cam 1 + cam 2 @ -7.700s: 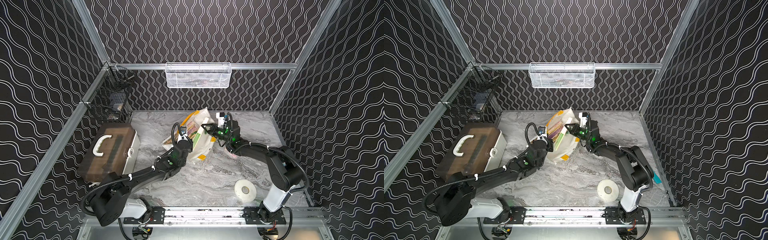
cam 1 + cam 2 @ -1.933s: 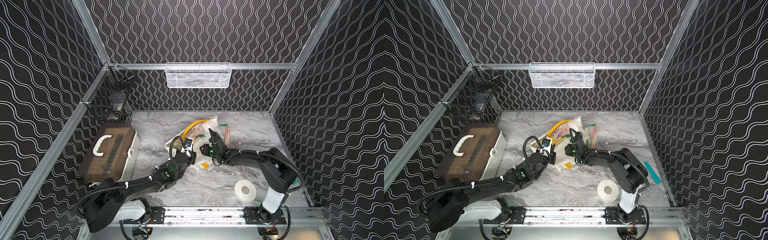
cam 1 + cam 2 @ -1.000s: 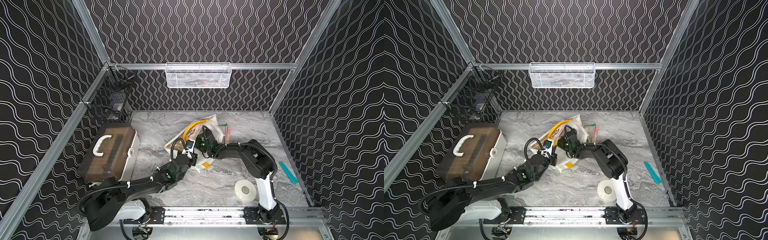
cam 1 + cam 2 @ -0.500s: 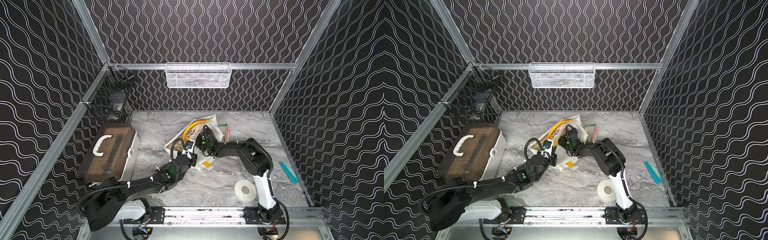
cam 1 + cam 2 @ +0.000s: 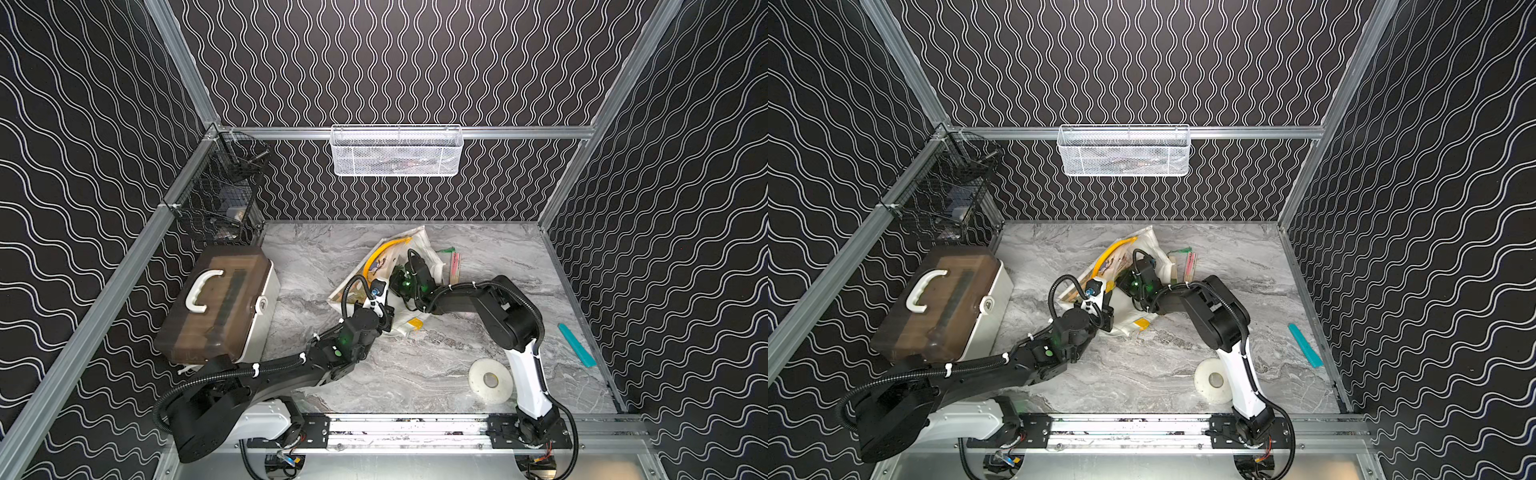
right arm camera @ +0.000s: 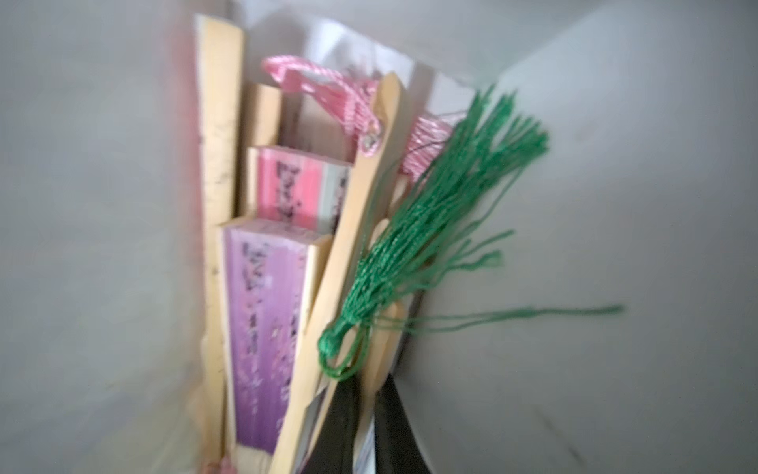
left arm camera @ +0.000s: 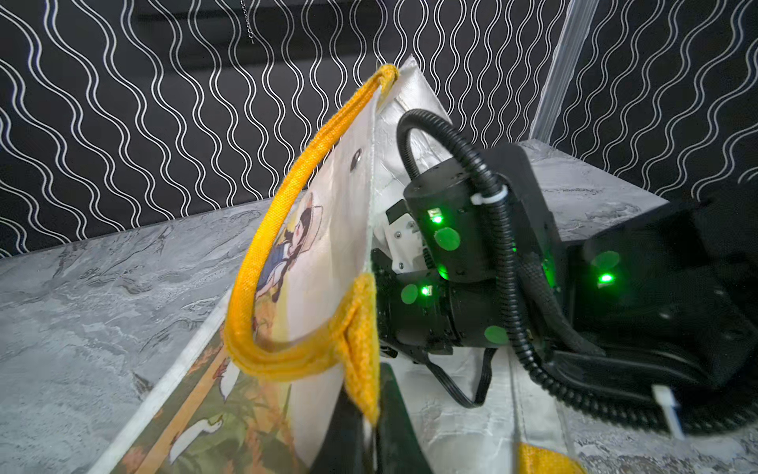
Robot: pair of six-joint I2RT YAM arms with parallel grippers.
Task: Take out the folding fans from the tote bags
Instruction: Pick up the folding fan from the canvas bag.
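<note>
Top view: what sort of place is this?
Probably a robot test cell, not a home: left arm and right arm mounted on a metal rail, aluminium-framed wavy-patterned walls, marble-look tabletop.

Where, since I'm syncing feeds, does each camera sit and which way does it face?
Top views: high in front, looking down on table; left arm, right arm show.
Left wrist: on left arm, facing tote bag; left gripper shut on its edge, right arm.
Right wrist: inside bag, facing folding fans; right gripper closing among them.
Shared: tote bag.
</note>
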